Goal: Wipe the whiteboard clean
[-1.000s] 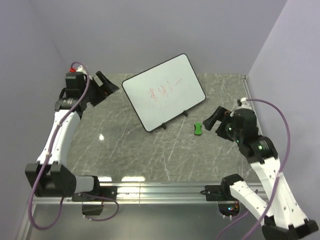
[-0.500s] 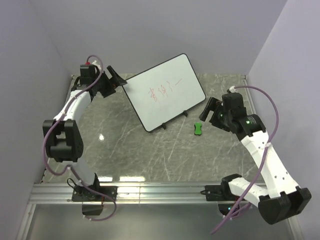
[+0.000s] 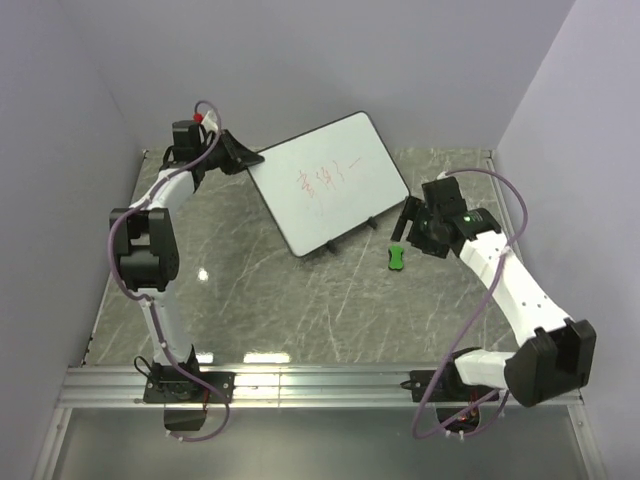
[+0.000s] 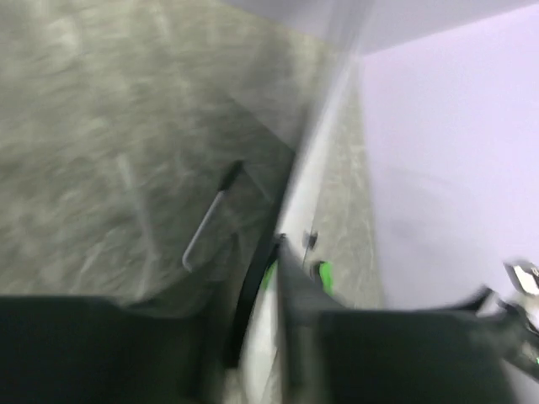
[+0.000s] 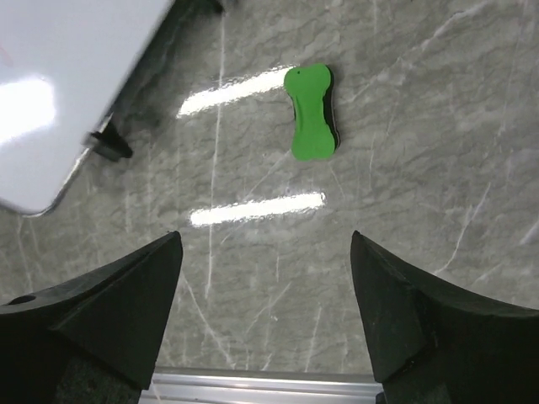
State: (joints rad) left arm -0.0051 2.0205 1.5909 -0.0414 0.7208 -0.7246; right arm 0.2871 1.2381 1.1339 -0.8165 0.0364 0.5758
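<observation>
while the whiteboard (image 3: 335,185) stands propped on small black feet (image 5: 109,145) toward the back of the grey marbled table (image 3: 250,290), a green bone-shaped eraser (image 3: 397,257) lies flat on the table just in front of the board's right end, apart from it

the right gripper (image 3: 408,222) hangs just beside and above the eraser, jaws spread wide and holding nothing; its wrist view looks down past two dark fingers (image 5: 101,311) at the eraser and one rounded corner of the board, the rest cut off

the left gripper (image 3: 250,158) sits at the board's upper left corner and covers it; its jaws stand narrow with the board's thin edge running between them, but the left wrist view is so blurred that i cannot tell whether they press on it

lilac walls close in the back and both sides, a metal rail (image 3: 320,380) runs along the near edge, and purple cables (image 3: 500,200) loop off both arms

red marks (image 3: 325,180) cross the board's face, a few scrawled strokes and a short dash, too small to read
</observation>
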